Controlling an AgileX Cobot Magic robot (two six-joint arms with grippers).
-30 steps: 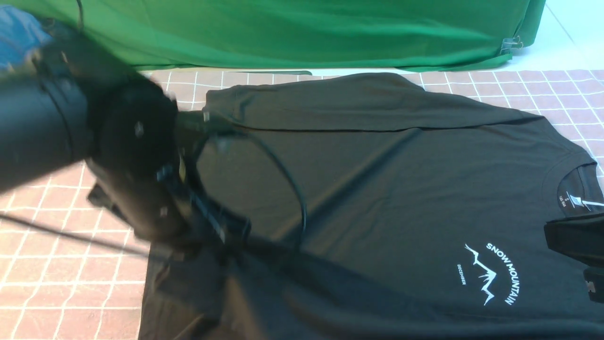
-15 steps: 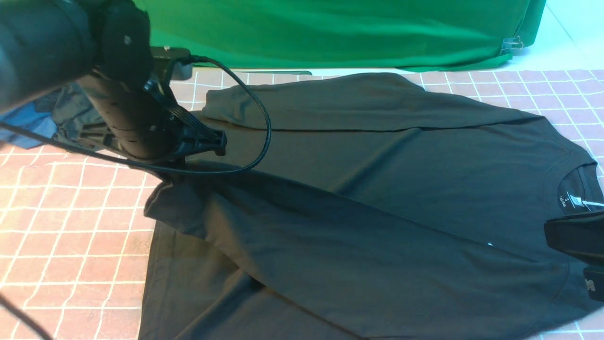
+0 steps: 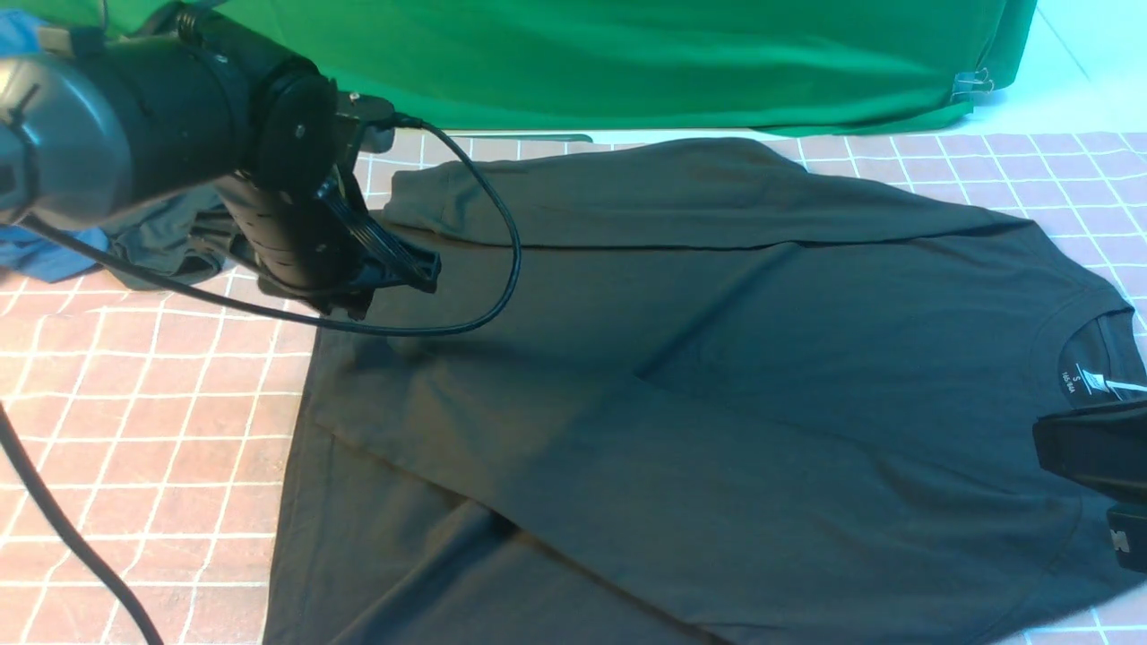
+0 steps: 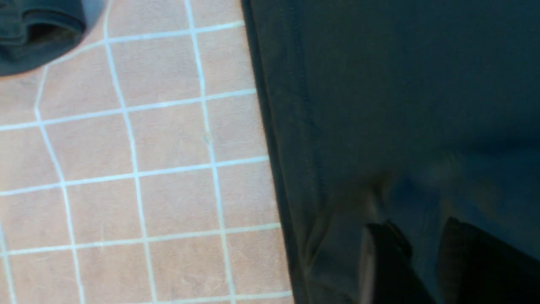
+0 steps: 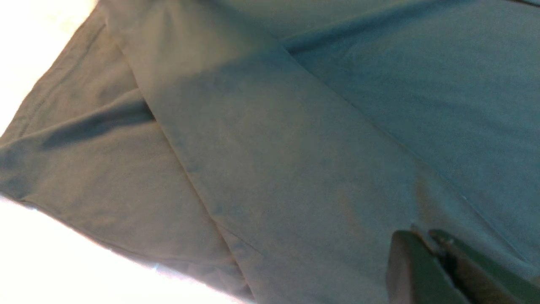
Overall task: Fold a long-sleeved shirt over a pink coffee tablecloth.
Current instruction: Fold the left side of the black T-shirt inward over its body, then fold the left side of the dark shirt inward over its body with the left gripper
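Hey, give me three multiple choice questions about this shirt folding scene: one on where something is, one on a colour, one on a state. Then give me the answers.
1. The long-sleeved shirt lies on:
A) a wooden tray
B) the pink coffee tablecloth
C) a bare white tabletop

2. The cloth at the back is:
A) yellow
B) white
C) green

3. The left gripper has its fingers:
A) parted, holding nothing
B) clamped on a sleeve
C) out of every view

Answers:
1 B: gridded pink shows beside the shirt's edges.
2 C: it is plainly green in the front view.
3 A: the left wrist view shows shirt fabric through the gap between them.
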